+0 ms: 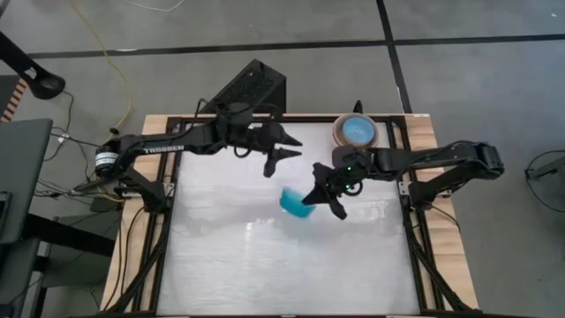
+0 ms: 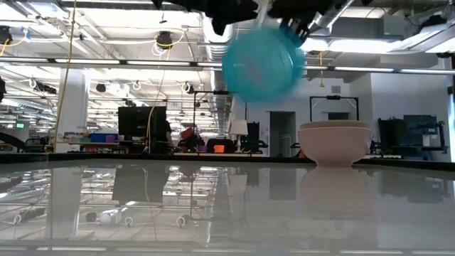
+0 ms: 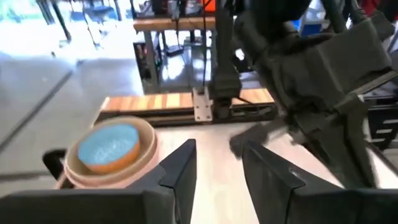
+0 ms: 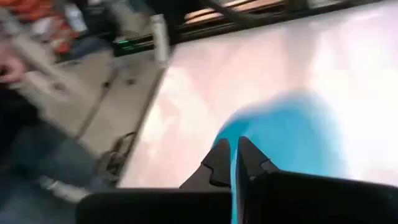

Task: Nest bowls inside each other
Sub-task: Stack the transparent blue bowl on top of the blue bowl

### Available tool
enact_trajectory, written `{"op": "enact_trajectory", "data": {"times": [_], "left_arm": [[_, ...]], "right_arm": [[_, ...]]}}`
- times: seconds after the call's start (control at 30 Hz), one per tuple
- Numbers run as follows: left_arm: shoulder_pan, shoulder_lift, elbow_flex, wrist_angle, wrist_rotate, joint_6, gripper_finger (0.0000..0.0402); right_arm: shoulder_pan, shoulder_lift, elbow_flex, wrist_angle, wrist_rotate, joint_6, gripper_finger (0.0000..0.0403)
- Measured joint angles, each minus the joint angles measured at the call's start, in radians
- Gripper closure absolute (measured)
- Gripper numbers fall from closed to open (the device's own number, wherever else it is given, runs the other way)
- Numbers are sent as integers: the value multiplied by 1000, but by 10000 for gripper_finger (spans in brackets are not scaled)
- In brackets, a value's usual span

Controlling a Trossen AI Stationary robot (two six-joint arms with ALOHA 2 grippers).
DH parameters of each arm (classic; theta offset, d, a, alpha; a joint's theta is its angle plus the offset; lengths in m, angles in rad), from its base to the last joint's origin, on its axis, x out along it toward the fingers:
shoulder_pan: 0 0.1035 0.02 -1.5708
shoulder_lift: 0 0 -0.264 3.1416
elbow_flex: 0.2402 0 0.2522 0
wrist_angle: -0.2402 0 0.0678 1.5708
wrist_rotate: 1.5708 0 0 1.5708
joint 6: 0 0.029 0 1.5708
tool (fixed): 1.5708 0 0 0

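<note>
A bright teal bowl (image 1: 294, 201) hangs in the air over the middle of the table, with my right gripper (image 1: 312, 200) shut on it. In the low view the teal bowl (image 2: 263, 64) is high above the tabletop. A stack of nested bowls (image 1: 356, 131) stands by its base at the far right of the table, pinkish outside and light blue innermost (image 3: 109, 148). My left gripper (image 1: 284, 155) hovers open left of the stack, with nothing between its fingers (image 3: 183, 171). My right gripper pinches the teal bowl at its rim (image 4: 261, 140) between its two shut fingers. The fingers come from the table's right, slanting a little downward. The bowl is lifted clear of the table and tipped on its side, its round face toward the table's near edge.
The left arm's black base housing (image 1: 252, 88) stands at the left edge. Wooden strips (image 1: 428, 141) and black rails border the white tabletop (image 1: 265, 265), whose near half is open room.
</note>
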Motion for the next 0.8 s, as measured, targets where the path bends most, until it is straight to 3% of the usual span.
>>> {"op": "enact_trajectory", "data": {"times": [0.17, 0.27, 0.47, 0.8], "left_arm": [[52, 0, 0, -92, 97, -55, 282], [82, 0, 0, -137, 132, -63, 281], [120, 0, 0, -246, 185, -62, 281], [188, 0, -1, -539, 209, 27, 281]], "right_arm": [[-38, -13, 2, -132, 237, -1, 402], [-79, -12, 1, -194, 290, -17, 402], [-95, -13, 1, -215, 140, -5, 403], [101, -13, 1, -158, 61, 71, 403]]}}
